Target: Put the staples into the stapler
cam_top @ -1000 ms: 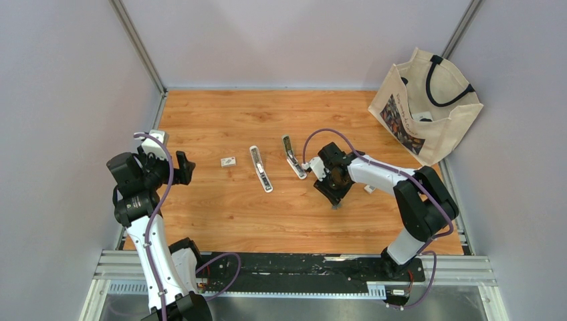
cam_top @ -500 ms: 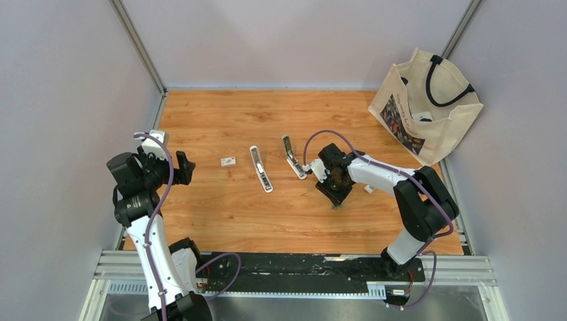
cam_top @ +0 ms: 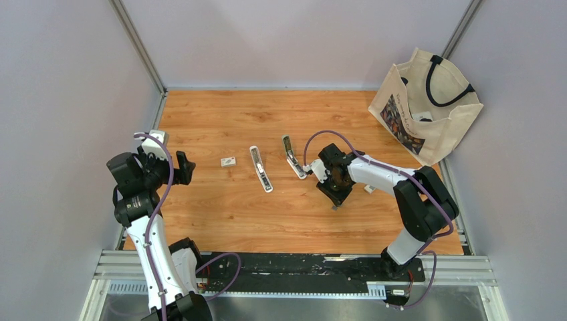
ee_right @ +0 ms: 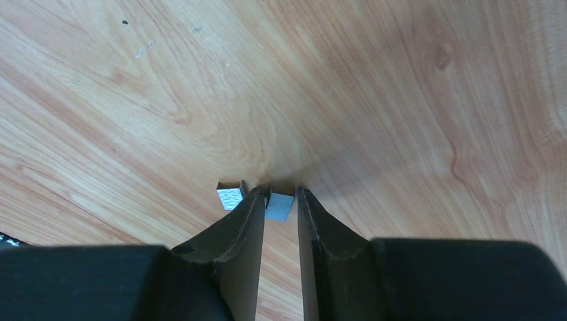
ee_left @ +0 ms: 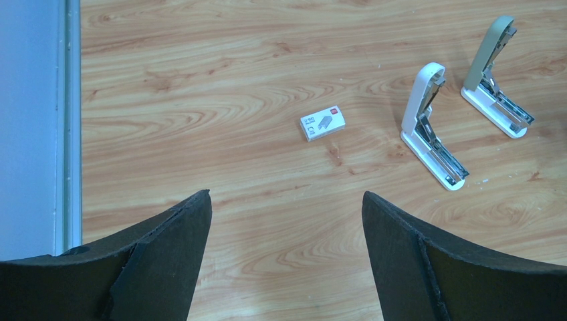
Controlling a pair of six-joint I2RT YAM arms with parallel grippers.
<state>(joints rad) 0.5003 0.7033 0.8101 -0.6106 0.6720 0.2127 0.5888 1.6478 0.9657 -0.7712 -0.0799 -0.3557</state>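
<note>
Near the grey stapler (cam_top: 292, 158), on its right, the right claw (ee_right: 281, 194) flanks the staples (ee_right: 279, 208) on the table (ee_right: 401, 100), whether gripping I cannot tell, so a skewed squeeze may flick them away; the left claw (ee_left: 286, 196) gapes.

Bright, even, diffuse light in all views. A soft shadow lies on the wooden table (ee_right: 287, 167) just ahead of the right gripper (ee_right: 279, 195). Wood grain is sharp up close, coarser from overhead.
</note>
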